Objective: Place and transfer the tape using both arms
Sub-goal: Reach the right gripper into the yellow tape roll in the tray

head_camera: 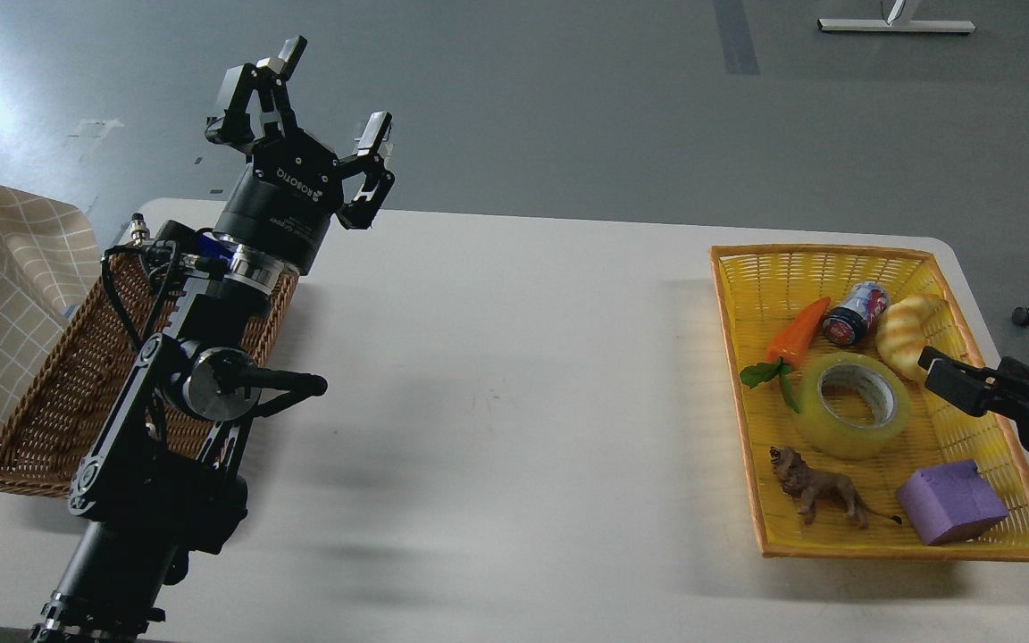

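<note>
The tape, a wide translucent yellow roll with a grey-white core, lies flat in the middle of the yellow basket at the table's right. My left gripper is open and empty, raised high above the table's far left, fingers pointing up and away. My right gripper comes in from the right edge over the basket's right side, just right of the tape and apart from it. It is dark and seen end-on, so its fingers cannot be told apart.
In the yellow basket lie a toy carrot, a small can, a croissant toy, a toy lion and a purple block. A brown wicker basket stands at the left, under my left arm.
</note>
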Action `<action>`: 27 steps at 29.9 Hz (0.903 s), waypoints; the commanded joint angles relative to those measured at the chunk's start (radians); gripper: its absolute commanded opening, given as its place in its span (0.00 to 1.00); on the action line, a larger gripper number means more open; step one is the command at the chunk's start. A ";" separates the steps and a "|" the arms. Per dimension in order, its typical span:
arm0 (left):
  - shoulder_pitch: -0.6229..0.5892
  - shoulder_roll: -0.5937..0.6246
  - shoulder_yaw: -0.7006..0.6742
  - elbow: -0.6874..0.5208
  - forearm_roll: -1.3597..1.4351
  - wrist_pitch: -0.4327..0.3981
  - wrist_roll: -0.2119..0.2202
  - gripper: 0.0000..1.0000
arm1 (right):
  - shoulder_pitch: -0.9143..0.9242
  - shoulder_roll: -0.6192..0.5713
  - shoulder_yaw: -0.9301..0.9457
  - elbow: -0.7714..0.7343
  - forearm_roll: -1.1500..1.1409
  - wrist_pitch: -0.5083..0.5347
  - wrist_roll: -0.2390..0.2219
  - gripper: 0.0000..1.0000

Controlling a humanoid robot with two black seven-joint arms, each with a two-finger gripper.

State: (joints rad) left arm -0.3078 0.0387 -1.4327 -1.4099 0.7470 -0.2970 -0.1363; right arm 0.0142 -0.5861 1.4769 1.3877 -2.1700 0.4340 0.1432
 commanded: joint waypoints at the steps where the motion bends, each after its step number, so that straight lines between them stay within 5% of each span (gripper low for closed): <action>1: -0.001 0.010 -0.015 -0.009 -0.001 0.004 -0.002 0.99 | 0.056 -0.001 -0.062 -0.065 -0.007 0.000 0.001 0.98; 27: 0.012 0.038 -0.034 -0.020 -0.003 0.004 -0.002 0.99 | 0.108 0.029 -0.200 -0.121 -0.008 -0.014 0.001 0.98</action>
State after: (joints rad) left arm -0.2961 0.0752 -1.4585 -1.4296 0.7443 -0.2928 -0.1394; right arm 0.1129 -0.5569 1.2944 1.2661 -2.1769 0.4203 0.1443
